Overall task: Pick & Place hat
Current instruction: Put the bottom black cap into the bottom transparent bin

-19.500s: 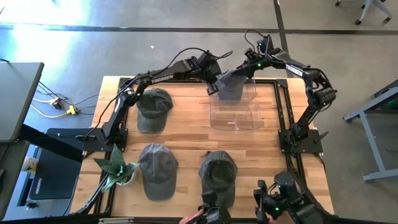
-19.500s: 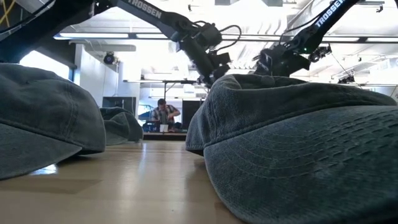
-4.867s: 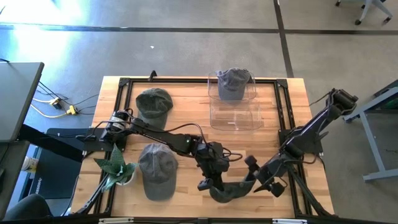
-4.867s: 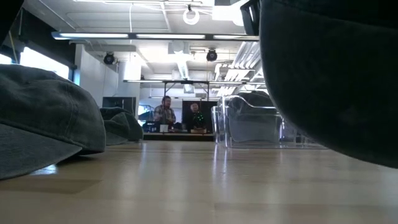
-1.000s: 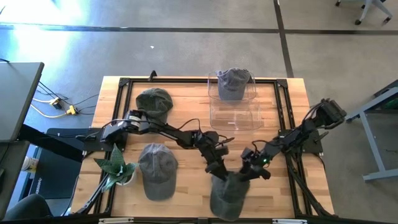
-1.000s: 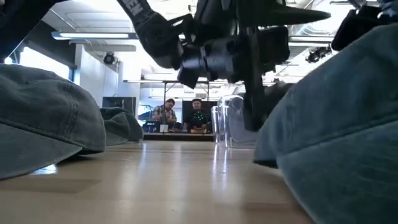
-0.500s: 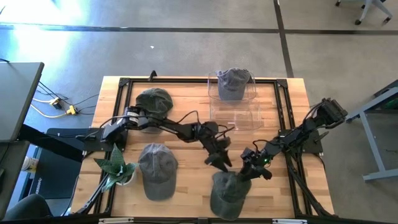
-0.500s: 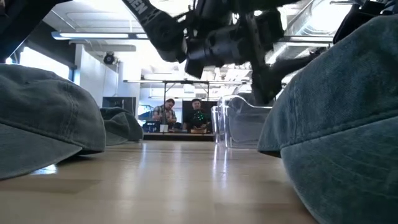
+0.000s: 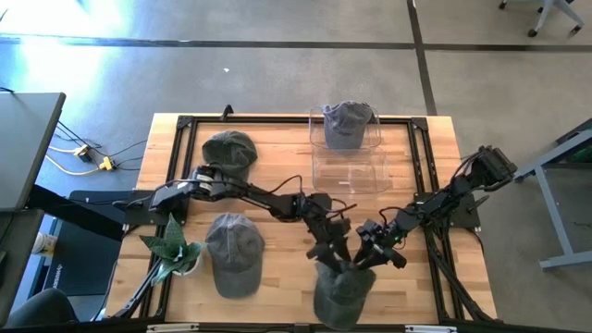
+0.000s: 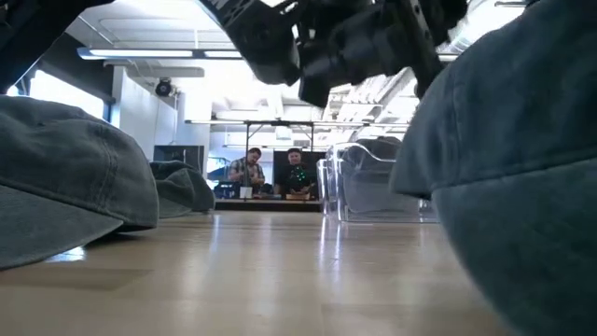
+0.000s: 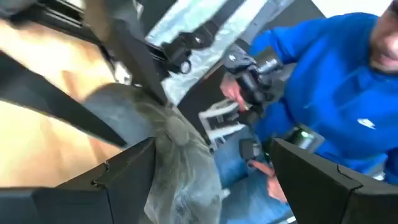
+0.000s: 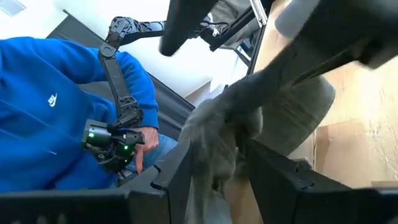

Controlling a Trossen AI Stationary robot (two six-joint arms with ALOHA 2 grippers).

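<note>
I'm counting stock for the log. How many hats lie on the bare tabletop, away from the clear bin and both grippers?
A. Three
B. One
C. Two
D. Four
C: in the high view one hat lies near the table's far left and another hat near the plant; a third hat sits in the clear bin, and the fourth hat is at the grippers.

hat (image 9: 339,289) | grey-green cap | near table edge | apparently lifted, crown bunched
</note>
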